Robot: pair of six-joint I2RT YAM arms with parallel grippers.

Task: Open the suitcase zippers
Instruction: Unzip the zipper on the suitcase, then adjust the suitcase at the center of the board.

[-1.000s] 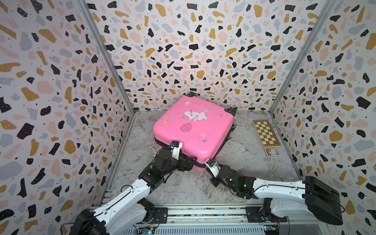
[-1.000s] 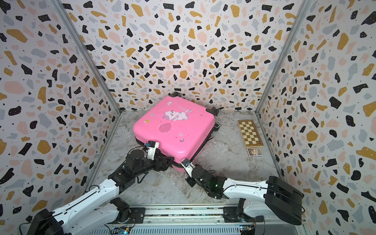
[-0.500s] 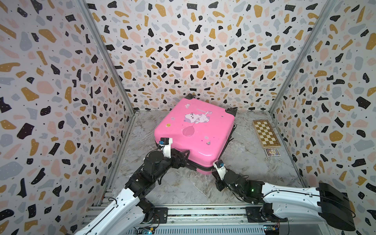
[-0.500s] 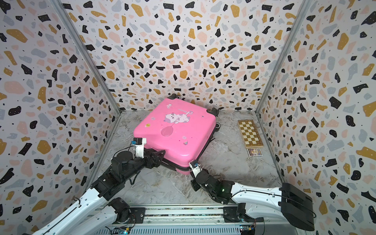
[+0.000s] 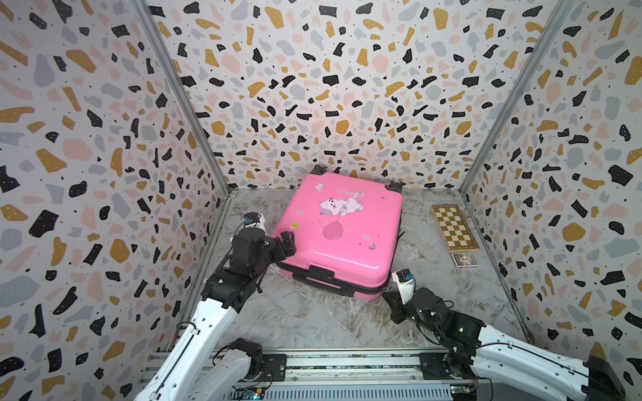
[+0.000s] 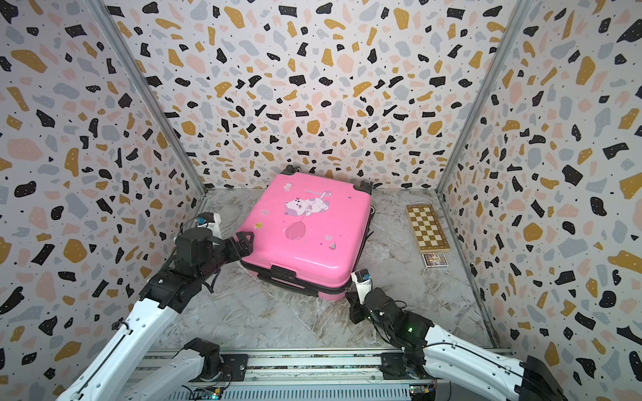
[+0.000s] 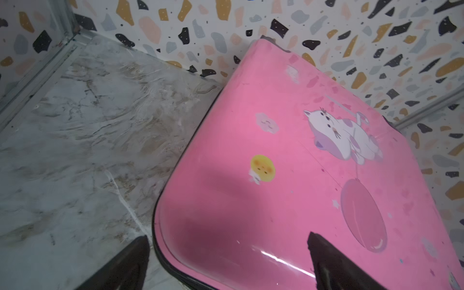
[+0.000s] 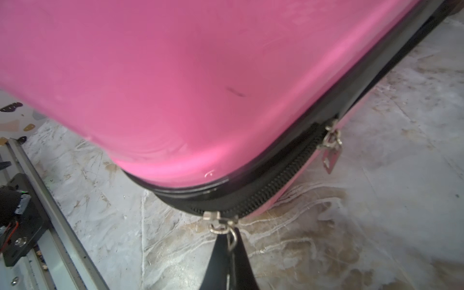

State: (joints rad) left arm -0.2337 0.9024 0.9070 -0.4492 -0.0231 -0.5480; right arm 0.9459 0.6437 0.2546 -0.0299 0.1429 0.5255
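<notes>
right hand (image 8: 229,242) pinches a zipper pull (image 8: 218,224) at the suitcase (image 8: 175,75) corner; left hand (image 7: 227,236) spread wide over another corner.

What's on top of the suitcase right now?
The suitcase lid shows only its cat print and stickers. The open left gripper straddles its near left corner: one finger over the lid, one beyond the edge; contact is unclear. The shell hides the inside.

No legible text or labels
</notes>
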